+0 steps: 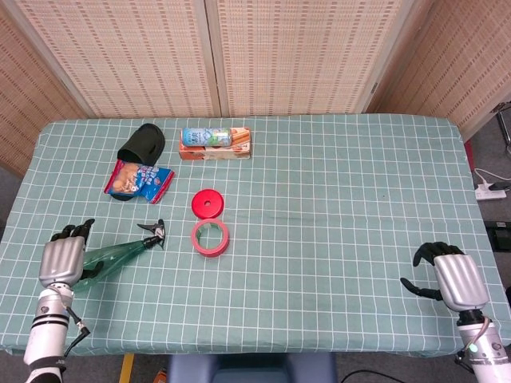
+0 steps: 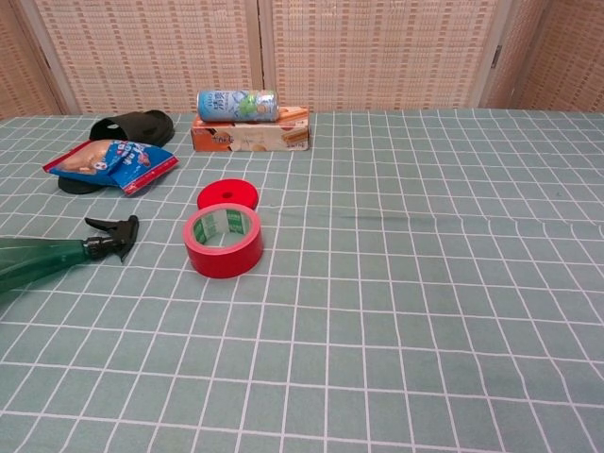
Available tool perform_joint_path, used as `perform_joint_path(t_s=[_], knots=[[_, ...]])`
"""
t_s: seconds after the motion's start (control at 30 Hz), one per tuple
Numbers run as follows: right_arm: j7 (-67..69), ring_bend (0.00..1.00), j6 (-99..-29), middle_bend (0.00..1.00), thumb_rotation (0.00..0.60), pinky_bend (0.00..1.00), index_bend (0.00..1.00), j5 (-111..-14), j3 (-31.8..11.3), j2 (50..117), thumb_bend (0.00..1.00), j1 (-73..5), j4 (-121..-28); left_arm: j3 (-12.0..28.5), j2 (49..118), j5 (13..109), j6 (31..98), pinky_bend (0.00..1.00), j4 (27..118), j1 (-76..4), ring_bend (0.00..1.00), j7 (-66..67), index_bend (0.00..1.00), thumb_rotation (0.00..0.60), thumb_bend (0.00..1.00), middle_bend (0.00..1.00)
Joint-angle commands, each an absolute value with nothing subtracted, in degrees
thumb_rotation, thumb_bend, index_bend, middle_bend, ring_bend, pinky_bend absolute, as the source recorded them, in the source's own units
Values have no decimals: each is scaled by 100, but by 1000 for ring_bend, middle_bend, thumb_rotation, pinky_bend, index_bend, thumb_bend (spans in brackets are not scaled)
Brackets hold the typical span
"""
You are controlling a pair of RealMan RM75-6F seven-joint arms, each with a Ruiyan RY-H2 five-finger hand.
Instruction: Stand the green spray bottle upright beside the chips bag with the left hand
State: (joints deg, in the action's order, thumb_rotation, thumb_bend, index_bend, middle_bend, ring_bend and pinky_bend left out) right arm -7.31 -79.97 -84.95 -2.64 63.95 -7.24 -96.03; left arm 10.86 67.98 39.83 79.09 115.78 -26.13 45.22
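The green spray bottle lies on its side at the table's front left, its black trigger head pointing right towards the tape. In the chest view the green spray bottle runs off the left edge. The chips bag lies flat behind it, a short way off, and shows in the chest view as the chips bag. My left hand hovers over the bottle's base end and hides it, fingers stretched out and apart. My right hand hangs at the front right edge, loosely curled and holding nothing.
A red tape roll and a red lid sit just right of the bottle's head. Behind the chips bag is a black object. A can lies on a snack box at the back.
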Motion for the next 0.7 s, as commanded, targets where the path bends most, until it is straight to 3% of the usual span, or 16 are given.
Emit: perform_joint_path(t_s=[0.03,0.33,0.7], knots=[[-832,321,-7954,403,600,393,552,-8402,-289,6402,113,-737,-9658,1374,7327,3365,8340,225,11735,-3047,121,5040,122,600,257,200],[-884,322,-7868,403,600,393,552,-8297,-307,6381,113,-769,-9705,1321,8346,3347,9133,227,11301,-3401,162,5566,173,600,271,257],[-909,321,-7797,403,600,393,552,-8232,-305,6333,114,-795,-9792,1465,8619,2853,9178,225,11094,-3453,166,5610,177,600,276,262]])
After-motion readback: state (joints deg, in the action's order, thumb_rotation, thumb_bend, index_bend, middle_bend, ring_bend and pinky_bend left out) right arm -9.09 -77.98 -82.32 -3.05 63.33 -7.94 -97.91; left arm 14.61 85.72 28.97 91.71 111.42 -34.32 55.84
